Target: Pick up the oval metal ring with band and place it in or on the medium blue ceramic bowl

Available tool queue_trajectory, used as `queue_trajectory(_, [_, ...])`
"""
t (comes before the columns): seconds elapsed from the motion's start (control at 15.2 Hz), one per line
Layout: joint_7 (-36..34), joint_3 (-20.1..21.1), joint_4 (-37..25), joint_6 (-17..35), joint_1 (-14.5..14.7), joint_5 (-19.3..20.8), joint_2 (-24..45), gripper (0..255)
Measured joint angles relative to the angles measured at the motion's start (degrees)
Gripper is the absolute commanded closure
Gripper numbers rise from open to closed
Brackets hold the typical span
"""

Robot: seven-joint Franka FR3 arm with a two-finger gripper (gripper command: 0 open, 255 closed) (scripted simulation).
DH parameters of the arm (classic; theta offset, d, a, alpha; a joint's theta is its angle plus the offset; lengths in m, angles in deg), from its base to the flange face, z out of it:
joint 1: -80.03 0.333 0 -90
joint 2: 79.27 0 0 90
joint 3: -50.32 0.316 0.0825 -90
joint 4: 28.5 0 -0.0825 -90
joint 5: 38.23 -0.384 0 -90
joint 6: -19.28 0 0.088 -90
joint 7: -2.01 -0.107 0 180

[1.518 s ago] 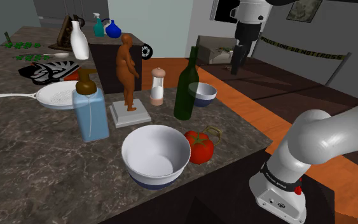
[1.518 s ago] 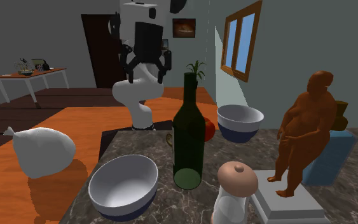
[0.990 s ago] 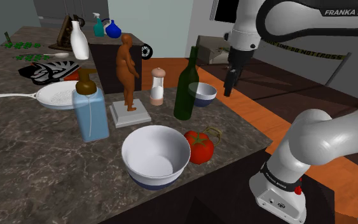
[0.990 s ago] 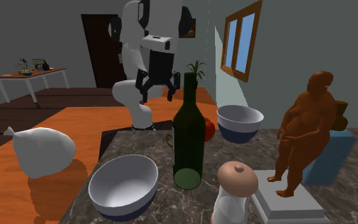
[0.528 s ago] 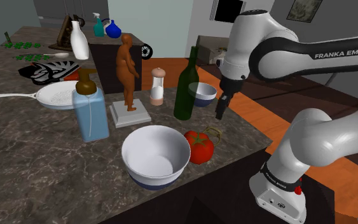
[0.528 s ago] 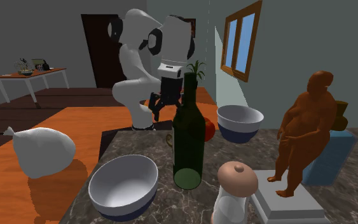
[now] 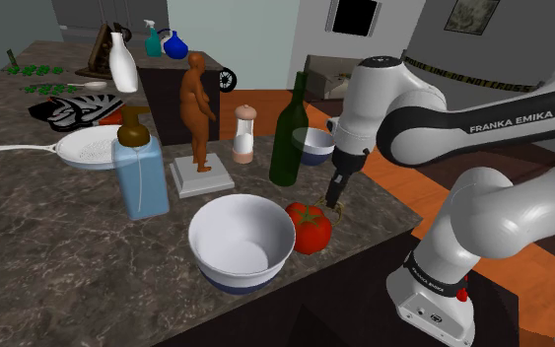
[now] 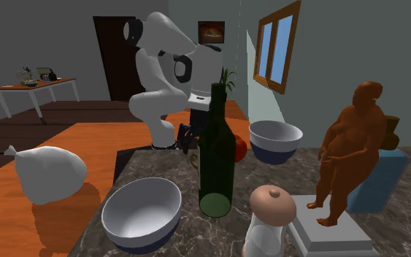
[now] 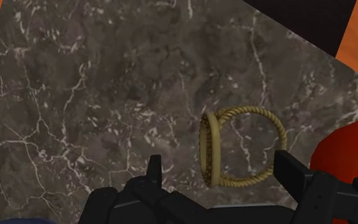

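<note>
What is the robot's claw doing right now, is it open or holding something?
Gripper: open, holding nothing; the ring lies on the counter between its fingers.

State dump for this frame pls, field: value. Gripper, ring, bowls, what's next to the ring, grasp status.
gripper: open, low over the counter, straddling the ring
ring: gold-coloured oval loop with a band, resting on the dark marble counter beside the tomato
bowls: two, white inside and blue outside; near bowl next to the tomato, far bowl behind the green bottle; ring in neither
target bowl: cannot tell which of the two
grasp status: not yet closed on the ring
</note>
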Motion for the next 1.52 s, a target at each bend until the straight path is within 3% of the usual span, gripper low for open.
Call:
queue_trajectory(0.2, [-0.10, 0.27, 1.55, 2.88, -0.20, -0.02, 1.31, 0])
queue_trajectory(0.59, [-0.15, 0.37, 2.15, 3.86, -0.23, -0.05, 1.67, 0])
queue_trajectory(0.66, [-0.15, 0.37, 2.16, 3.87, -0.23, -0.05, 1.67, 255])
queue_trajectory(1.32, [-0.15, 0.36, 2.16, 3.87, -0.23, -0.04, 1.65, 255])
queue_trajectory(1.52, [0.17, -0.03, 1.07, 1.83, -0.27, 0.13, 0.66, 255])
